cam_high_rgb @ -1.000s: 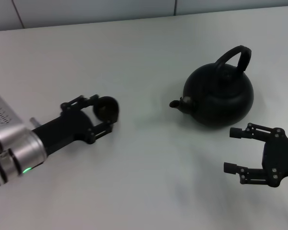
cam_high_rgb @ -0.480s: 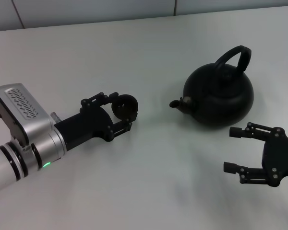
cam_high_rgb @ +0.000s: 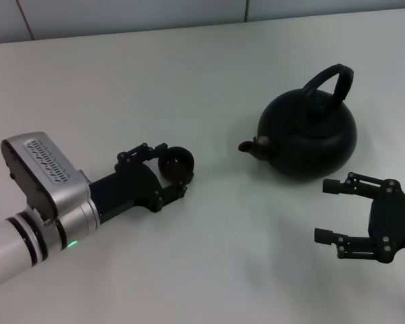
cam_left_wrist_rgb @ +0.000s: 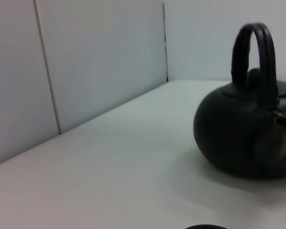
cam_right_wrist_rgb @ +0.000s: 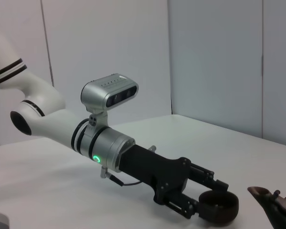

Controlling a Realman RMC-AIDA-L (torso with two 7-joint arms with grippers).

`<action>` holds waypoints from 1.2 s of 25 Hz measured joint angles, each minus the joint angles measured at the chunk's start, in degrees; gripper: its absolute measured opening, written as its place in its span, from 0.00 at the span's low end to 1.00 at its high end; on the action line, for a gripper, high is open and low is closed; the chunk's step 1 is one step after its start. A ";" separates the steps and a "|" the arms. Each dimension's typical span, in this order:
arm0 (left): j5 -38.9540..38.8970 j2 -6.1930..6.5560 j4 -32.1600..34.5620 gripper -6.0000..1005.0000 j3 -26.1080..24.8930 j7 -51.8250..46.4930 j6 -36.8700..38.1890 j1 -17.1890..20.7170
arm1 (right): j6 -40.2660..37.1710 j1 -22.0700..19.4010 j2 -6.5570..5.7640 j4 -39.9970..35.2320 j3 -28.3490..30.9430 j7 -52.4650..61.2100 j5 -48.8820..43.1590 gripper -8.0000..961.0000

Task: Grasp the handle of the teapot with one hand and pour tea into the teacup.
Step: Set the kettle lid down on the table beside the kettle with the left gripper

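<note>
The matte-black teapot (cam_high_rgb: 310, 138) stands on the white table at the right, its spout (cam_high_rgb: 248, 145) pointing left and its arched handle (cam_high_rgb: 332, 79) upright. My left gripper (cam_high_rgb: 172, 170) is shut on the small dark teacup (cam_high_rgb: 177, 164) and holds it upright, low over the table, a short way left of the spout. The right wrist view shows the cup (cam_right_wrist_rgb: 219, 206) held in those fingers. My right gripper (cam_high_rgb: 332, 212) is open and empty, just in front of the teapot. The left wrist view shows the teapot (cam_left_wrist_rgb: 243, 138) and its handle (cam_left_wrist_rgb: 255, 52).
The white table (cam_high_rgb: 209, 256) runs back to a pale panelled wall (cam_high_rgb: 121, 17). Nothing else stands on it. The left arm (cam_high_rgb: 40, 209) reaches in from the left edge.
My left gripper has carried the teacup to the right, towards the teapot, and turned it from tilted to upright, lower over the table. The right gripper and the teapot have not moved.
</note>
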 joint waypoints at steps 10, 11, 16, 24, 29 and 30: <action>12.00 0.01 -0.68 0.75 -11.19 0.06 -2.48 0.34 | -0.12 -0.14 -0.08 0.00 0.00 -0.55 0.00 0.84; 12.31 0.00 -0.72 0.76 -11.56 0.06 -2.56 0.35 | -0.12 -0.19 -0.08 0.00 0.00 -0.70 0.00 0.84; 12.76 -0.01 -1.42 0.76 -14.01 0.04 -3.34 0.60 | -0.16 -0.24 -0.06 0.00 0.00 -0.79 -0.01 0.84; 13.07 0.00 -1.77 0.78 -14.80 0.04 -3.84 0.80 | -0.18 -0.06 -0.01 0.00 0.00 -0.79 -0.01 0.84; 13.10 0.00 -1.84 0.80 -15.02 0.05 -2.63 1.13 | -0.18 -0.06 0.01 0.00 0.00 -0.79 -0.01 0.84; 13.10 0.11 -1.44 0.80 -15.38 0.05 -0.53 1.82 | -0.17 -0.03 0.01 0.00 0.00 -0.79 -0.01 0.84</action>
